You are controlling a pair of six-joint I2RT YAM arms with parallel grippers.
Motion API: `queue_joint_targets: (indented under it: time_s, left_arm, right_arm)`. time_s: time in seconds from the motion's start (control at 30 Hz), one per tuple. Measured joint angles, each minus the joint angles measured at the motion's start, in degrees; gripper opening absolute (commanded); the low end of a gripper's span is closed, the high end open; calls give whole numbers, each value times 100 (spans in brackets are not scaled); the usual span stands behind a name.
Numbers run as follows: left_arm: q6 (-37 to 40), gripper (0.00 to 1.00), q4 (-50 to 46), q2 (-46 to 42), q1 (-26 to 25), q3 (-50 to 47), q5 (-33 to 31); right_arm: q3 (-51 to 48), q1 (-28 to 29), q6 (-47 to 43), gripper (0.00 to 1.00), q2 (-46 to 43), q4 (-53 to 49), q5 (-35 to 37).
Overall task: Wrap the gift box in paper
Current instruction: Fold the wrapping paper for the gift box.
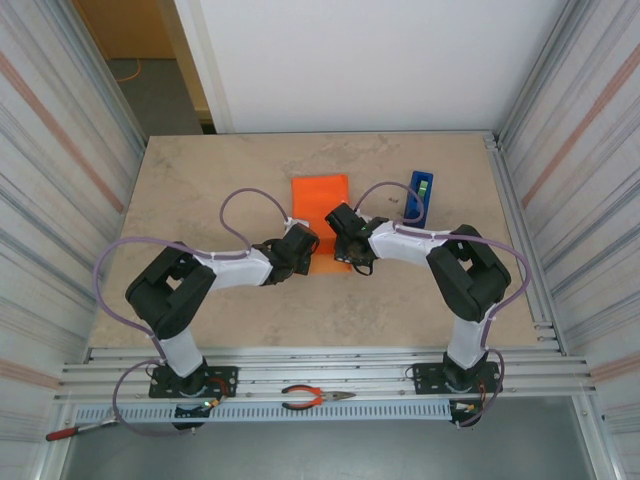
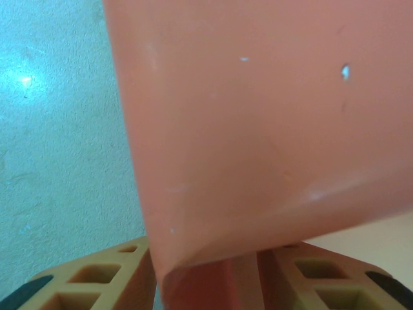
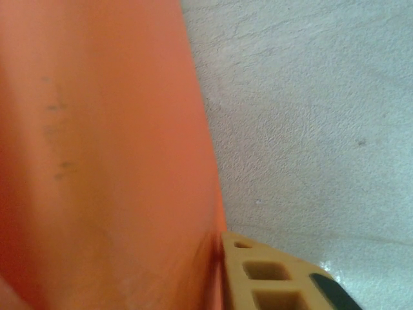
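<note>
- Orange paper (image 1: 320, 200) lies on the middle of the counter (image 1: 200, 190), nearer its far edge than its near one. It is already drawn in to a narrow strip rather than spread flat.
- Judging by that, the first folds over the gift box look made. The near end is the part in hand, and closing the ends and taping appear to be left.
- Left end effector (image 1: 297, 248) meets the strip's near end. In the left wrist view its fingers (image 2: 103, 278) stand partly apart with an orange fold filling the gap, so it looks clamped on the paper, whose lifted flap rises above them.
- Right end effector (image 1: 345, 243) meets the same end from the other side. One finger (image 3: 271, 274) shows against the paper's edge and the other is hidden behind the sheet, so I cannot tell its state.
- Blue tape dispenser (image 1: 421, 197) stands just right of the paper, apart from both arms.
- Hidden: the gift box itself, which cannot be picked out from the paper. Whether any tape is on cannot be made out either.
</note>
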Motion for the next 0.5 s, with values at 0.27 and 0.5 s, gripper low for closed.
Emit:
queue_joint_targets:
  time_s: [0.27,0.5]
  left_arm:
    - [-4,45,13,0,0,0,20]
    - [-4,45,13,-2,0,0,28]
  right_arm:
    - [-184,0,9,32,-9,114,-7]
    - [-385,17,68,22,-251,179,-90]
